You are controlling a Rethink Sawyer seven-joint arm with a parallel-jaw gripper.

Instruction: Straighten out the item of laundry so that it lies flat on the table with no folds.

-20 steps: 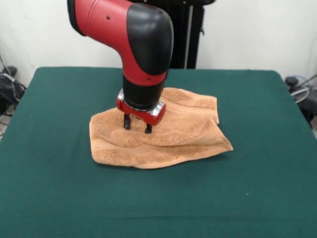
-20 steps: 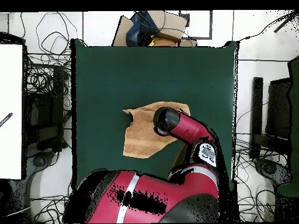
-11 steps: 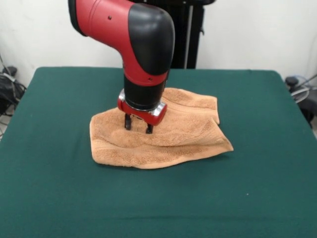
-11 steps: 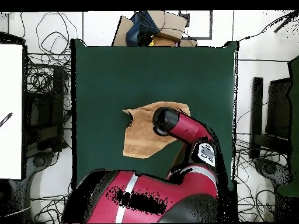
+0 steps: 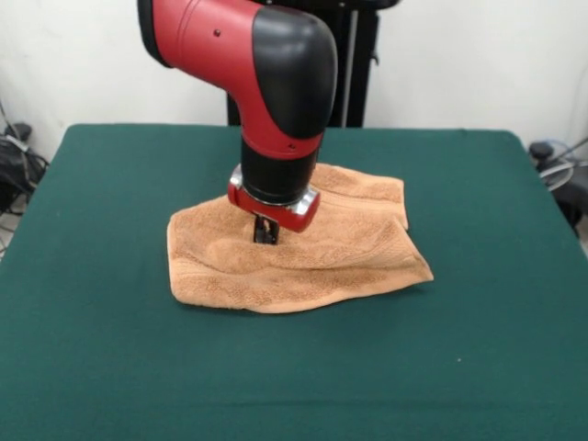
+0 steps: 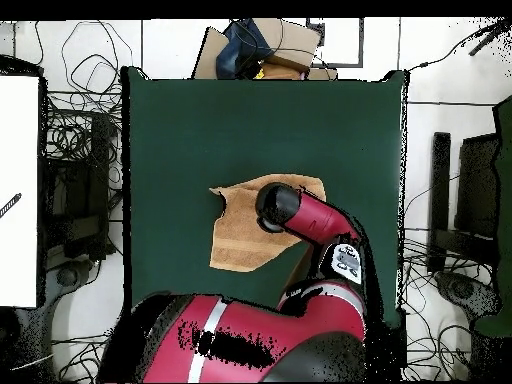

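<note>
The item of laundry, an orange-tan towel (image 5: 349, 248), lies rumpled in the middle of the green table (image 5: 110, 367), with a raised fold running across it and a doubled layer at its right side. My gripper (image 5: 265, 234) points straight down over the towel's left-centre part, at or just above the cloth. It shows only as one dark piece under the red wrist plate. In the overhead view the towel (image 6: 238, 240) shows left of the arm's black elbow cap, which hides the gripper.
The towel sits well inside the table's edges (image 6: 260, 130). Off the table there are a cardboard box (image 6: 270, 45), a white panel (image 6: 18, 190) and cable tangles (image 6: 85, 140).
The gripper has closed and shifted a little to the right in the front view. The towel has kept nearly the same shape.
</note>
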